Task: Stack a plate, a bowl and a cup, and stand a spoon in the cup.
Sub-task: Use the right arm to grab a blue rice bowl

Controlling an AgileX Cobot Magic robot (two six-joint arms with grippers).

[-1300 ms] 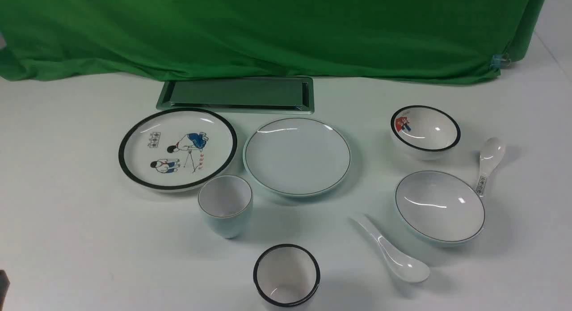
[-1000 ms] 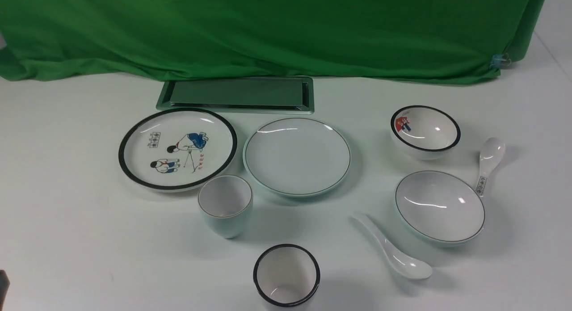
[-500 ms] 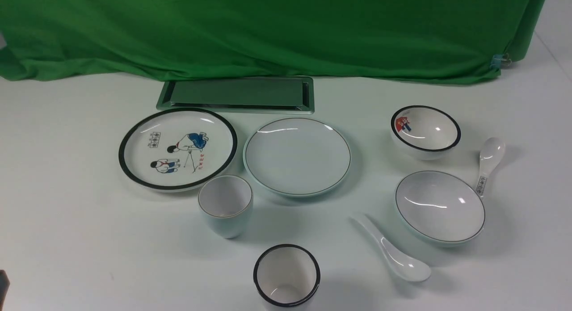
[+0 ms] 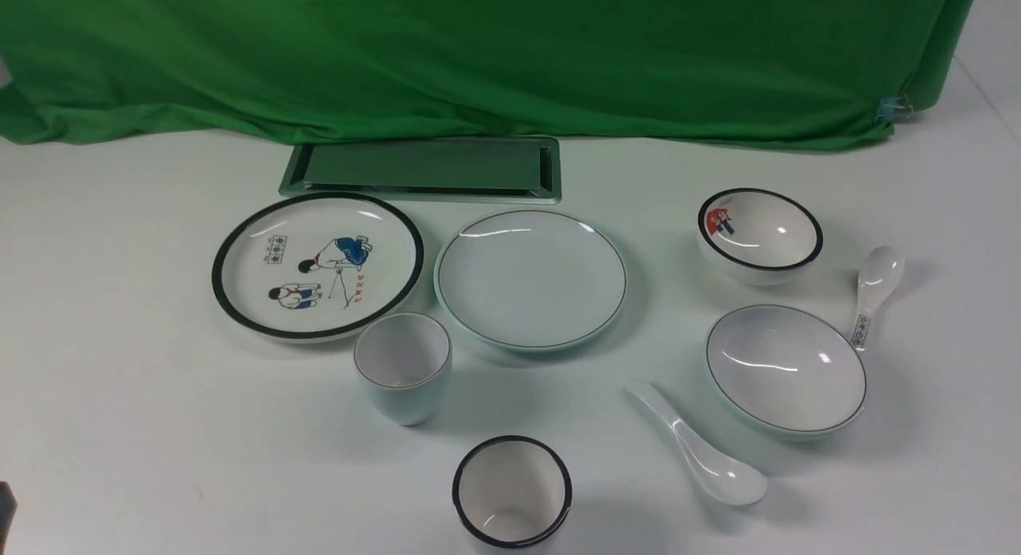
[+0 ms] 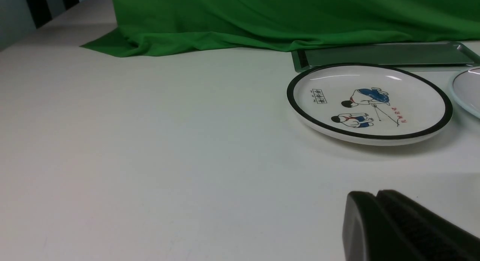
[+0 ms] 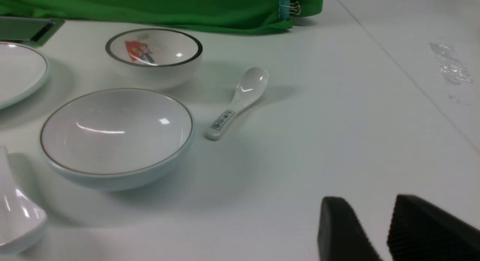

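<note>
Pale, thin-rimmed plate (image 4: 530, 280) sits flat; left gripper (image 5: 375, 196) pressed together, right gripper (image 6: 369, 204) apparently parted.

No word or number is clear enough to read. A black-rimmed plate (image 4: 317, 265) with cartoon figures carries a small boxed black stamp (image 4: 274, 249) at about ten o'clock on its face and a short line of red characters (image 4: 360, 289) at about four o'clock, both too small to make out. A white spoon (image 4: 869, 298), at about three o'clock on the table (image 4: 143, 379), has a boxed black mark (image 6: 222, 119) on its handle, also illegible.
</note>
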